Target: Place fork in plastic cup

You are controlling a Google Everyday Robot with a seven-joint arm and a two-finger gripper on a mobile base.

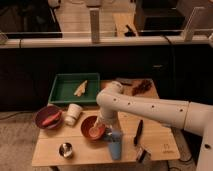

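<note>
The tall blue plastic cup (115, 148) stands upright near the front edge of the wooden table (160, 142). My white arm reaches in from the right and bends down. Its gripper (110, 132) hangs directly over the cup's rim, at or just inside the mouth. I cannot make out the fork; if it is in the gripper, it is hidden by the wrist and the cup.
A brown-red bowl (93, 127) sits just left of the cup. A cream-white cup (74, 113), a dark purple bowl with a red object in it and a small metal cup (66, 149) are further left. A green tray (75, 88) is behind. A dark utensil (138, 132) lies to the right.
</note>
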